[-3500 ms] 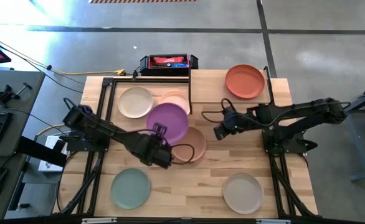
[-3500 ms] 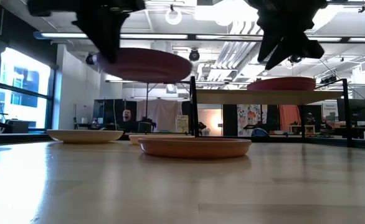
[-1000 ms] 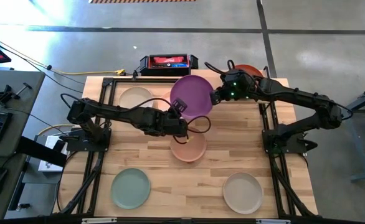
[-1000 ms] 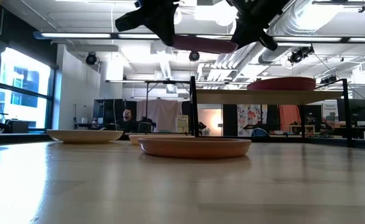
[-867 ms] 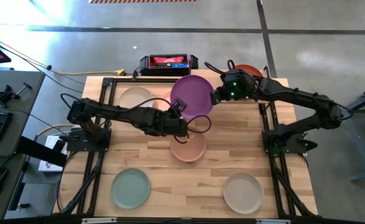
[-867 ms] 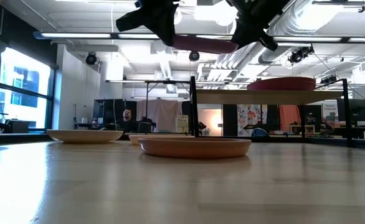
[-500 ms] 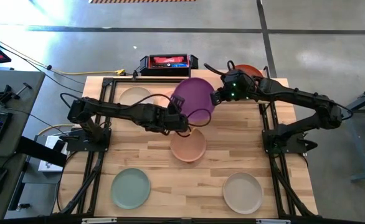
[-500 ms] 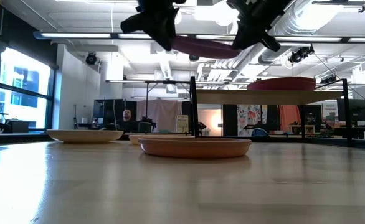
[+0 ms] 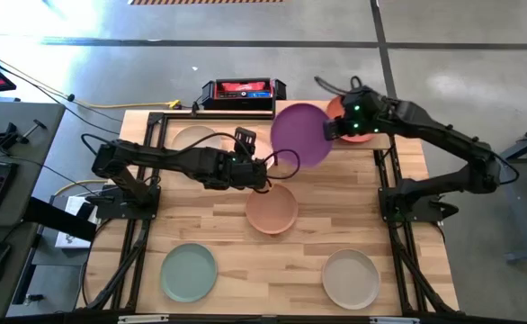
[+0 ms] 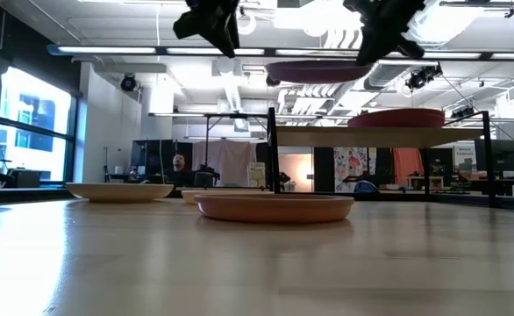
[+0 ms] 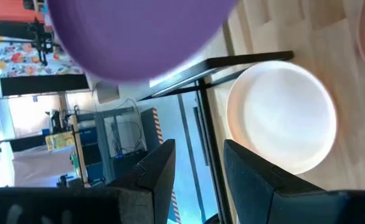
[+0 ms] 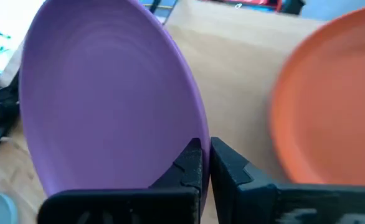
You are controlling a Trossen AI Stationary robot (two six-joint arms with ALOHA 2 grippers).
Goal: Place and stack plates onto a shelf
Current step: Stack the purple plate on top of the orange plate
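The purple plate [image 9: 299, 135] hangs in the air above the left part of the shelf [image 9: 286, 110], with my right gripper [image 9: 329, 133] shut on it. On the shelf's right part lies the orange-red plate [image 12: 332, 106]. My left gripper [image 11: 201, 174] stands open just to the left of the purple plate and touches nothing. The pale pink plate [image 11: 282, 118] lies on the table under it, and the cream plate [image 9: 192, 139] lies farther left, partly behind the left arm. My right gripper pinches the purple plate's rim [image 12: 198, 134] between its two fingers [image 12: 189, 163], on the side of the plate toward the orange-red plate. The fingers slant down from the table's right. The plate [image 10: 318, 70] is lifted clear, roughly level, above the shelf board [image 10: 327, 136].
A tan plate [image 9: 272, 209] lies mid-table, a mint green plate [image 9: 189, 273] near left and a beige-grey plate [image 9: 351, 279] near right. A black and red box [image 9: 243, 91] sits at the far edge. Black frame bars [image 9: 160, 135] run along both sides.
My left gripper has opened, let go of the purple plate and moved up and toward the table's far side. My right gripper has carried the plate, still clear and about level, toward the table's right, over the shelf.
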